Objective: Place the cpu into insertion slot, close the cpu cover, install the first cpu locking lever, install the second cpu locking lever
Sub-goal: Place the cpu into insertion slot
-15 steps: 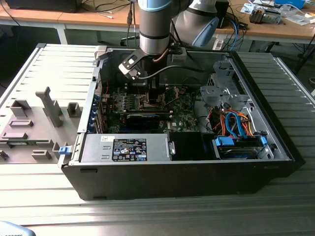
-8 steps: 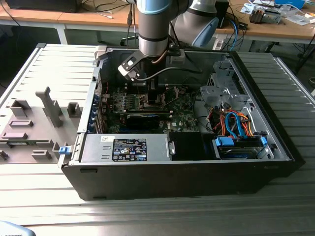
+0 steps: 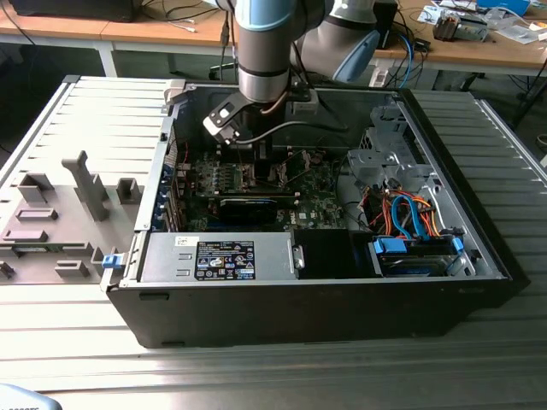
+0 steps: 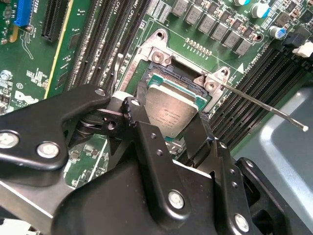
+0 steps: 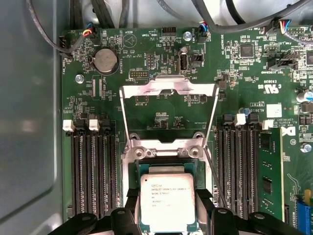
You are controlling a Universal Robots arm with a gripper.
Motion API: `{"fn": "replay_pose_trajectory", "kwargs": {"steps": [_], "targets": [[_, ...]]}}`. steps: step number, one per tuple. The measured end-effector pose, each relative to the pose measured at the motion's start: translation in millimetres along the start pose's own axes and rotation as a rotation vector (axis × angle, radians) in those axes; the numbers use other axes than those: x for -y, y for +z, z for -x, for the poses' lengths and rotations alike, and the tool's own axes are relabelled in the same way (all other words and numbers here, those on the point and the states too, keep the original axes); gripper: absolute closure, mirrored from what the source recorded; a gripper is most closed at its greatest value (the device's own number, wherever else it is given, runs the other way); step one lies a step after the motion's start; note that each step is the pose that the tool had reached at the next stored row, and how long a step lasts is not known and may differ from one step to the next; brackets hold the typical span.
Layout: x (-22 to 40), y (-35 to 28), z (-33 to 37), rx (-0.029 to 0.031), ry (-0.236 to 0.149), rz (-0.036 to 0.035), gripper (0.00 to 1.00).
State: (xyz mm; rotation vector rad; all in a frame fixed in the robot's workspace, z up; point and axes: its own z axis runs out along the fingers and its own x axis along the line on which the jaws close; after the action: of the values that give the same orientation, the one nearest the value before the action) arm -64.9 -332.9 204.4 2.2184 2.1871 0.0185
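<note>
**A:** Where is the chip?

**B:** The small flat square cpu with the dull silver-grey metal top (image 5: pixel 167 200) is in the hand (image 4: pixel 170 113). The two black fingers (image 4: pixel 143 117) press against opposite edges of it. They pinch it flat, with its top face turned toward the wrist.

**A:** And the socket?

**B:** The square black insertion slot with the silver rim (image 5: pixel 168 168) lies straight under the chip, on the green circuit board (image 5: pixel 146 58). In both wrist views the chip covers most of the slot. A strip of the slot shows past the chip's edge on the hinge side. I judge the cpu is over the slot but not seated, and I cannot tell whether it touches.

**A:** Is the cover out of the way?

**B:** Yes. The thin silver metal cpu cover with the big square window (image 5: pixel 168 89) stands swung open beyond the hinge, well clear of the chip. One thin silver wire lever (image 4: pixel 264 105) sticks out free beside the slot.

**A:** What is the arm's pose?

**B:** In the exterior view the grey-and-blue arm (image 3: pixel 265 51) reaches straight down into the open black computer case (image 3: pixel 299 316). It is toward the case's far wall and the exterior view's left, with the wrist pointing down at the board. The case rests on the ridged metal surface (image 3: pixel 256 376).
</note>
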Motion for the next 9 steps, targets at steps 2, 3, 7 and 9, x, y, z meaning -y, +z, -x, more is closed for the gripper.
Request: {"fn": "replay_pose_trajectory", "kwargs": {"steps": [2,3,7,9], "targets": [[0.2,1.3,0.0,0.0004,0.001,-0.0001,0.45],[0.3,1.9,0.0,0.0005,0.001,-0.0001,0.45],[0.4,4.1,0.0,0.0,0.002,-0.0001,0.45],[0.3,4.8,-0.1,0.0,0.002,0.0,0.45]]}}
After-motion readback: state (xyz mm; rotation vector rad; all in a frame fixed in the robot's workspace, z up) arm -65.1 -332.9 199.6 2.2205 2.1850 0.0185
